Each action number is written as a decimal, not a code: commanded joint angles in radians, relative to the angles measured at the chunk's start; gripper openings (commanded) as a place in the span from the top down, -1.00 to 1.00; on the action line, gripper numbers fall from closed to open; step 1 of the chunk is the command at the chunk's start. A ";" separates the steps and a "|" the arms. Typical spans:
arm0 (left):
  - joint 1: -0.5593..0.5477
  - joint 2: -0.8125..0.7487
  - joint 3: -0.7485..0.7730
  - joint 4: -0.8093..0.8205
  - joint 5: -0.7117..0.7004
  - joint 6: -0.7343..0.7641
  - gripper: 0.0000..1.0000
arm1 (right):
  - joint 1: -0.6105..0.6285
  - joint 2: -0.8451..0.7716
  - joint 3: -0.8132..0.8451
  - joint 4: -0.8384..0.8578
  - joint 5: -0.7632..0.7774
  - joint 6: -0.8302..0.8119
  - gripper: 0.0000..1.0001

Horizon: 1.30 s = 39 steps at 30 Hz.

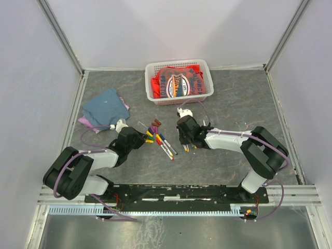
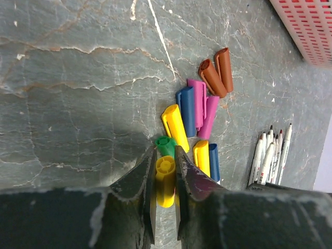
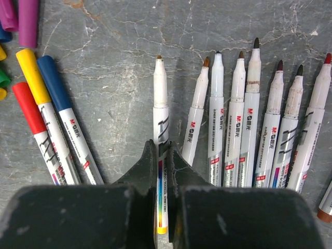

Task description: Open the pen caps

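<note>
On the grey, veined table [image 1: 233, 104], between the two arms, the pens and their caps lie in one small cluster. The left gripper [image 2: 166, 155] has its fingers pinched on a yellow cap [image 2: 165, 181], closed end facing away from the wrist. Just past its tips lie the loose caps [image 2: 199, 106]: a green one touching the held cap, then yellow, blue and purple ones side by side, and two brown ones farthest off. The right gripper [image 3: 161, 150] has its fingers clamped on the white barrel of an uncapped pen [image 3: 160, 93], tip pointing away. To its right a row of bare-tipped pens [image 3: 249, 135] fans out on the table, and to its left lie three capped pens [image 3: 46, 119], red, yellow and blue. Well beyond the cluster stands a white basket [image 1: 150, 83] of red fabric, with a blue cloth [image 1: 106, 106] off to the left.
</note>
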 commanded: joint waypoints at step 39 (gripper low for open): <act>-0.004 -0.160 -0.004 -0.023 -0.031 0.016 -0.03 | 0.144 -0.049 0.121 -0.067 0.147 -0.127 0.23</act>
